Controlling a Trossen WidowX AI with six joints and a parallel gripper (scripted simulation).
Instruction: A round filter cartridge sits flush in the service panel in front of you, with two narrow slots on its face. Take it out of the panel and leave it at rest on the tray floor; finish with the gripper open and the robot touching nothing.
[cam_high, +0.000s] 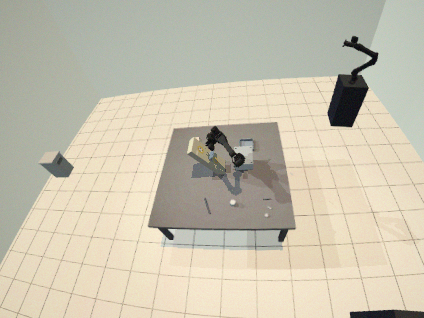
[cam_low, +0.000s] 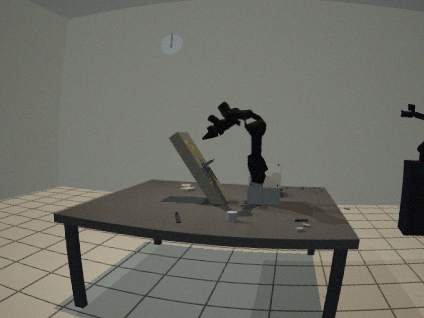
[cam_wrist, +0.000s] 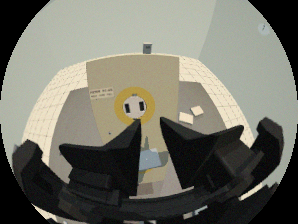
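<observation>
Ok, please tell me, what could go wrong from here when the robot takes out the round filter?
The hand is partly open before the panel; its tips could hit the filter face and miss the two narrow slots. The filter sits inside a yellow ring, so a poor grip may slip. Below it, a grey-blue piece sticks out and might get bumped.

The panel (cam_high: 206, 156) (cam_low: 199, 169) (cam_wrist: 132, 72) leans on the table (cam_high: 182, 200) (cam_low: 130, 217) (cam_wrist: 75, 117), cartridge (cam_wrist: 134, 107) in its face.
</observation>
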